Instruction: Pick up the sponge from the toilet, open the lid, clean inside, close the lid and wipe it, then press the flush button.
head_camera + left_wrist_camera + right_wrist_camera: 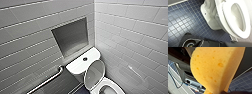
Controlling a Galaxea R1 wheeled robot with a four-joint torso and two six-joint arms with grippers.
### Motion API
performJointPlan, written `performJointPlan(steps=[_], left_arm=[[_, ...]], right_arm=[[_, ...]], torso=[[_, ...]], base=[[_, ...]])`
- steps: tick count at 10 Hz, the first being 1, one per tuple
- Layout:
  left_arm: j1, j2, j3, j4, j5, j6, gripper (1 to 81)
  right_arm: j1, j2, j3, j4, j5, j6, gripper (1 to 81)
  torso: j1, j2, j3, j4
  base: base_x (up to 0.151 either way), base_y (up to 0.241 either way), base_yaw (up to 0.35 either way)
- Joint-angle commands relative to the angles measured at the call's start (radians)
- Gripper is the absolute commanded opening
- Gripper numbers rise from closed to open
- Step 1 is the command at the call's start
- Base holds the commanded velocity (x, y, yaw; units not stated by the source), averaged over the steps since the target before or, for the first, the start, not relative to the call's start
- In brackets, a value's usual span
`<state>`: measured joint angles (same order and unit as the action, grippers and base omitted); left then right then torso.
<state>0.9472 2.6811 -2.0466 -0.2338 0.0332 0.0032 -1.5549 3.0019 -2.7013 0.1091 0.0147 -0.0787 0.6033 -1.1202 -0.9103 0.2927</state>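
The white toilet (pixel 110 86) stands in the corner of the tiled room, low in the head view. Its lid (pixel 94 74) is raised and leans back against the cistern (pixel 79 65). The round dark flush button (pixel 85 59) sits in the middle of the cistern top. In the left wrist view the toilet seat (pixel 226 23) and the open bowl (pixel 238 16) show close by from the side. The orange-yellow sponge (pixel 215 68) looms large and bent in the right wrist view, pinched in my shut right gripper. Nothing shows in my left gripper.
A metal grab bar (pixel 47 81) runs along the left wall beside the cistern. A recessed niche (pixel 71 37) is set in the wall above it. Dark blue floor tiles (pixel 183 21) lie beside the toilet's base. Part of the robot's base with a thin cable (pixel 175 84) shows behind the sponge.
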Motion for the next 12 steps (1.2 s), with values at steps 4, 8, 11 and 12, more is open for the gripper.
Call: performJointPlan(steps=[4, 8, 11, 12], left_arm=[[-0.231, -0.019, 0.071, -0.250, 0.042, 0.004, 81.1], [-0.327, -0.027, 0.071, -0.383, 0.039, 0.004, 81.1], [-0.374, -0.009, 0.066, -0.424, 0.036, 0.004, 81.1], [-0.394, 0.010, 0.059, -0.424, 0.034, 0.004, 81.1]], right_arm=[[-0.080, -0.308, 0.580, -0.043, 0.103, -0.010, 1.0], [-0.101, -0.347, 0.660, -0.063, 0.145, -0.010, 1.0], [-0.112, -0.406, 0.770, -0.083, 0.160, -0.007, 1.0], [-0.120, -0.436, 0.824, -0.082, 0.182, -0.006, 1.0]], torso=[[0.000, 0.000, 0.000, 0.000], [0.000, 0.000, 0.000, 0.000], [0.000, 0.001, 0.000, 0.000], [0.000, 0.001, 0.000, 0.000]], base=[[0.000, 0.000, 0.000], [0.000, 0.000, 0.000], [0.000, 0.000, 0.000], [0.000, 0.000, 0.000]])
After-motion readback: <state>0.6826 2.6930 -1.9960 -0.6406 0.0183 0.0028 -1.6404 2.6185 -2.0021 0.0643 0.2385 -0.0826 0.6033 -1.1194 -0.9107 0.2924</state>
